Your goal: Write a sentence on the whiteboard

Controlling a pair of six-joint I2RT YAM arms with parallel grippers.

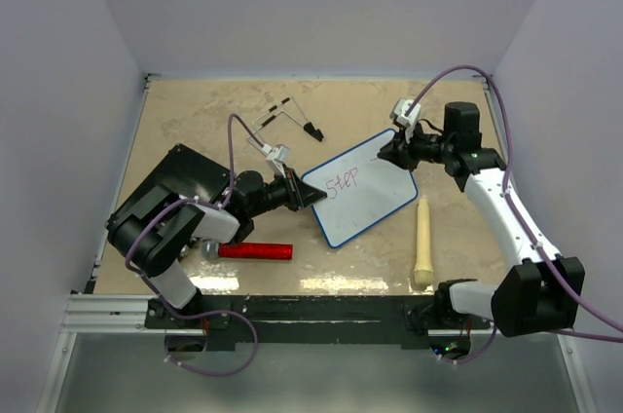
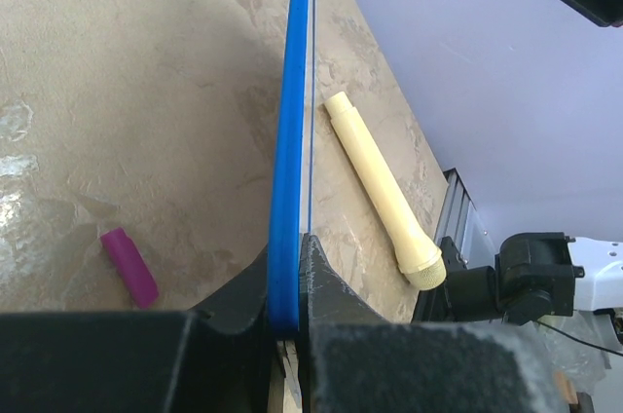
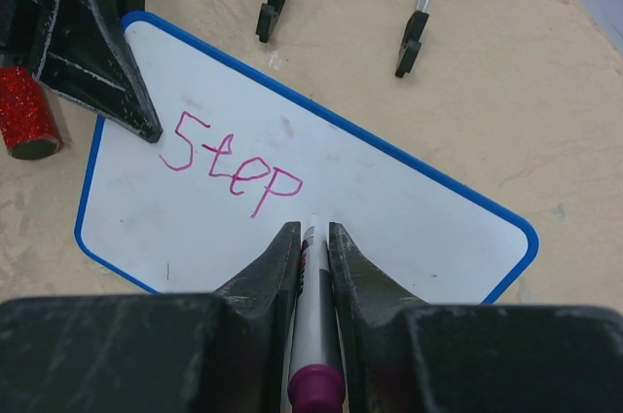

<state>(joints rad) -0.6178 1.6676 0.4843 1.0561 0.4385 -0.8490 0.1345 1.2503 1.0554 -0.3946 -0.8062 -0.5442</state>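
— Two sets of fingers: what does each one have?

— The right fingers [image 3: 277, 272] are clenched on a white marker [image 3: 312, 316] with a purple butt end. Its tip points toward the whiteboard [image 3: 409, 208]. From the left wrist view the tip shows pinkish-red and hangs in the air, apart from the board's face.

— And the other pair?

— The left fingers [image 2: 331, 286] are clamped on the whiteboard's blue rim at its left corner, one finger on each face.

— Where does the board sit?

— It is over the middle of the worktop [image 1: 195, 111], between the two arms and turned diagonally. It is raised off the surface.

— What about the sentence?

— The sentence [image 3: 234, 165] is just one word, "Step", in purple-pink handwriting near the corner that the left fingers grip.

— What lies around it?

— A cream pestle-shaped stick [image 1: 422, 243] lies just right of the board. A red glittery stick [image 1: 255, 250] lies near the front edge below the left arm. A black slab [image 1: 175, 168] sits under that arm. A wire stand [image 1: 287, 116] lies behind the board. The left wrist view also shows a purple cap [image 2: 129, 267] on the worktop.
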